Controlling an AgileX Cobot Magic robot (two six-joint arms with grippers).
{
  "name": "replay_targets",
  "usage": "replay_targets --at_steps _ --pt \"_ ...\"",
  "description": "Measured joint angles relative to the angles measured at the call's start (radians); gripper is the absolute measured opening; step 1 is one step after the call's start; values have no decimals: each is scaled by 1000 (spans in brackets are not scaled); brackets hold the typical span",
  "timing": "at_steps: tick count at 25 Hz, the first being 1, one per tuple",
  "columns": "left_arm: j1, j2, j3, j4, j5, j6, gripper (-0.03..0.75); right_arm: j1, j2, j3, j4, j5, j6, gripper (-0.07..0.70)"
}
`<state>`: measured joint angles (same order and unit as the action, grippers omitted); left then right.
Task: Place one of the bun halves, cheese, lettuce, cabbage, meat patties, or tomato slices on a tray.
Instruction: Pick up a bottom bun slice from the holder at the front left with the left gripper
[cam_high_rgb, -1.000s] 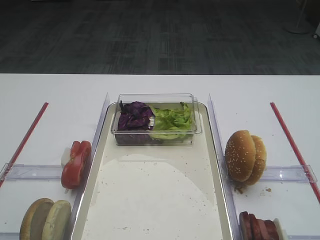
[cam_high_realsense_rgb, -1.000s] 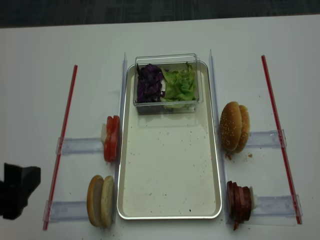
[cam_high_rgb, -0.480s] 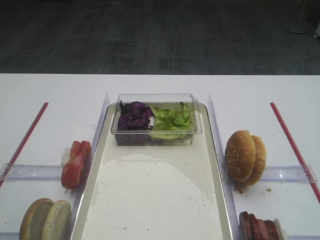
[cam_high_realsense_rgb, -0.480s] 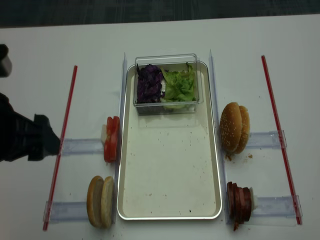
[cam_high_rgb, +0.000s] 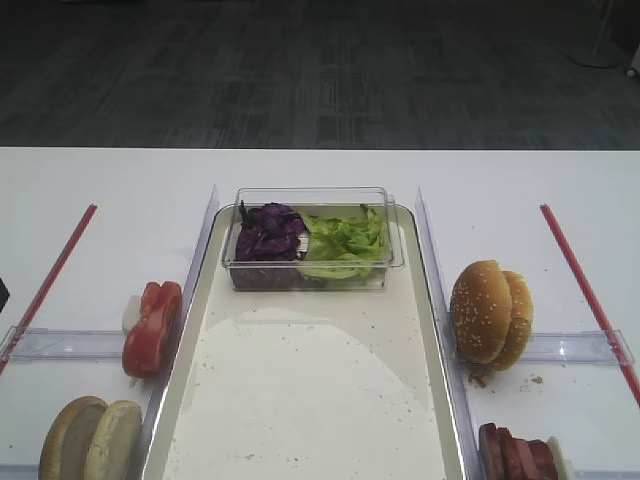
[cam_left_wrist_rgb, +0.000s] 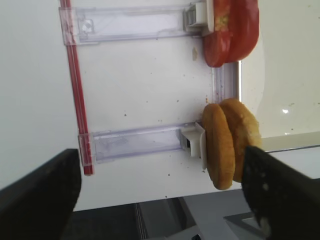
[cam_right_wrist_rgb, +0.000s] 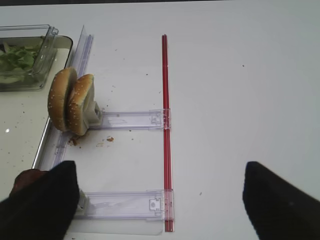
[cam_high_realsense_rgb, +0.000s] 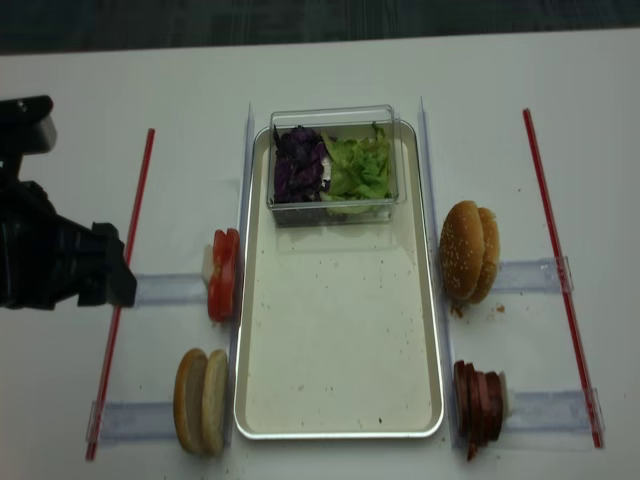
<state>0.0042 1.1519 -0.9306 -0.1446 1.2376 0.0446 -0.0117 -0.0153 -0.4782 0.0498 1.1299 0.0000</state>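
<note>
Clear tub (cam_high_realsense_rgb: 333, 165) on the tray (cam_high_realsense_rgb: 338, 400) holds cabbage (cam_high_realsense_rgb: 299, 165) and lettuce (cam_high_realsense_rgb: 360, 168); left tool (cam_left_wrist_rgb: 160, 185) spread wide

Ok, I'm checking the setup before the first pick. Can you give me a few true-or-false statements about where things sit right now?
1. The tray holds a clear tub at its far end. True.
2. In the tub, the cabbage lies right of the lettuce. False: the cabbage is on the left.
3. The tomato slices stand left of the tray. True.
4. The meat patties lie on the tray. False: they stand on the table to its right.
5. The left gripper holds a bun half. False: it is open and holds nothing.
</note>
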Motion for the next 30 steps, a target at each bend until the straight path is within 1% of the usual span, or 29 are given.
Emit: replay_targets --at_steps 8,12,15,17,19,20,21,22,26,30 --pt "-4 22 0 0 -2 0 597 0 0 0 0 0 0 676" --pt "-4 22 0 -44 -2 0 574 0 0 0 0 0 0 676" --pt "-29 22 0 -60 -2 0 561 0 0 0 0 0 0 676" --pt "-62 22 0 -62 -2 0 557 0 0 0 0 0 0 676" --pt "-110 22 0 -67 -4 -10 556 0 0 0 0 0 0 676" --pt "-162 22 0 -67 -4 -30 556 0 0 0 0 0 0 676" --pt "-192 22 0 -67 -4 -45 556 0 0 0 0 0 0 676" --pt "-192 22 0 -67 -4 -45 556 0 0 0 0 0 0 676" --pt "-305 22 0 -69 -4 -105 555 0 0 0 0 0 0 676" --pt "-403 22 0 -69 -4 -185 555 0 0 0 0 0 0 676"
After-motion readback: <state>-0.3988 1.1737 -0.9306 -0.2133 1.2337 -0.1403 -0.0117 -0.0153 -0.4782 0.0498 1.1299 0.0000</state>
